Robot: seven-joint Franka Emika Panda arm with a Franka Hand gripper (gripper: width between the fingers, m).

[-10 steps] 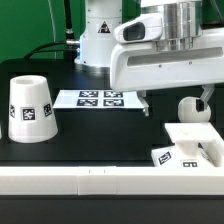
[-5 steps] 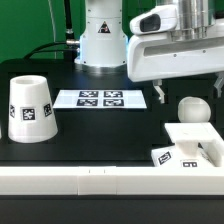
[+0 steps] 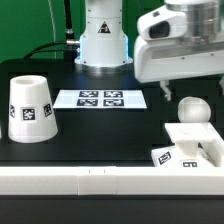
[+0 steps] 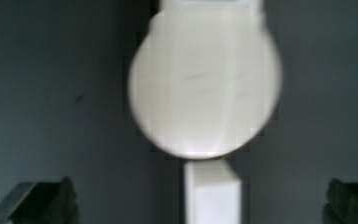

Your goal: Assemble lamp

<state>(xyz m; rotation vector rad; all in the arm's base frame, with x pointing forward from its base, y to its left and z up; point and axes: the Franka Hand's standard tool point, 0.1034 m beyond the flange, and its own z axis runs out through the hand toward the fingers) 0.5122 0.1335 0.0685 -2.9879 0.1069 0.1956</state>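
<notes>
Hovering over the bulb (image 4: 202, 85), the pincer (image 4: 194, 203) gapes wide, gripping nothing.

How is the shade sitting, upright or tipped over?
Upright. The shade stands on the table on its wide end, with the narrow end up and its tag facing the exterior view.

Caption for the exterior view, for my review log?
Open gripper hovers over the bulb near the base; the shade stands apart at the exterior view's left.
</notes>
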